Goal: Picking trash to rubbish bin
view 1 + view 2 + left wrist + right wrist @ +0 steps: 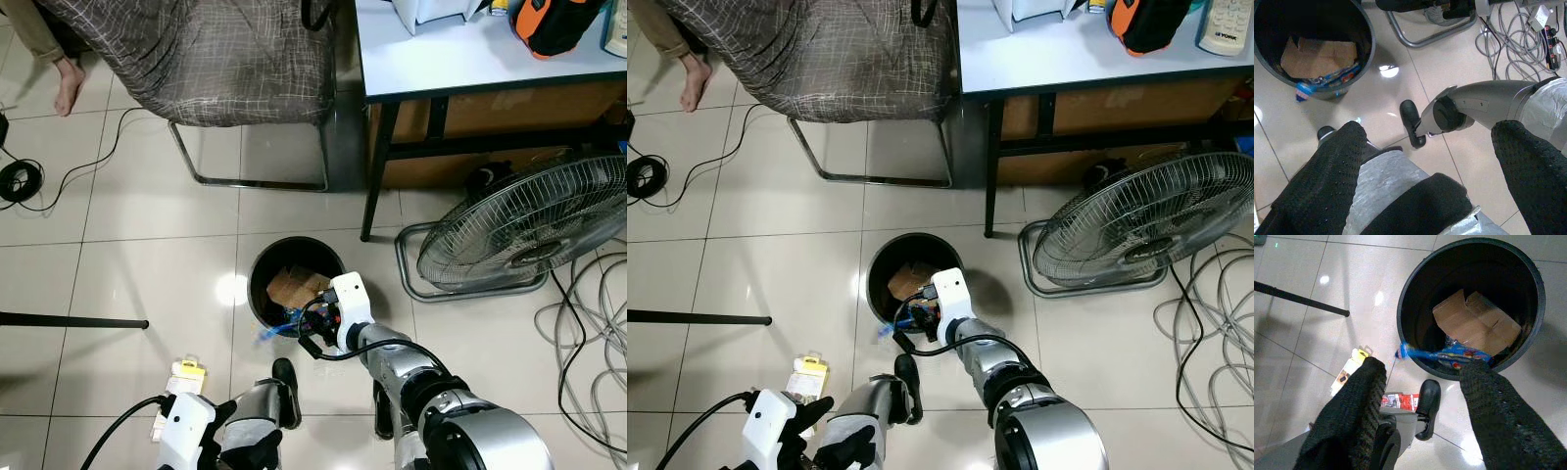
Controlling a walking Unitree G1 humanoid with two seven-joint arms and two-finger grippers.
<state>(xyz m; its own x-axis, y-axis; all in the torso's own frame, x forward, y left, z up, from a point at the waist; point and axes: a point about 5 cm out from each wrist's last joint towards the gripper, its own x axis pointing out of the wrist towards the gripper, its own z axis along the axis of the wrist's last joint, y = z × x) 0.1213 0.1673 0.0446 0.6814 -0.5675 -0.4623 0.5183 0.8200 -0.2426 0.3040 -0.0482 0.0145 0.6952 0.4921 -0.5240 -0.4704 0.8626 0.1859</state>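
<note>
We hold the right gripper (1420,382) open over the bin (1535,313); blue wrapper (1449,355) hangs on rim, nudge it in. Left gripper (1430,147) open, idle.

Pale glossy floor tiles (147,284) catch ceiling light. A cloth-draped metal-legged chair (211,69) stands beside a white-topped table (460,64); a floor fan (534,230) and loose cables (593,323) sit nearby.

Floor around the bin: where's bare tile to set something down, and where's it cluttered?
Bare tile: left of the rubbish bin up to the black pole, and between bin and chair frame. Crowded: the fan and loose cables to the right, yellow package near the robot's feet.
</note>
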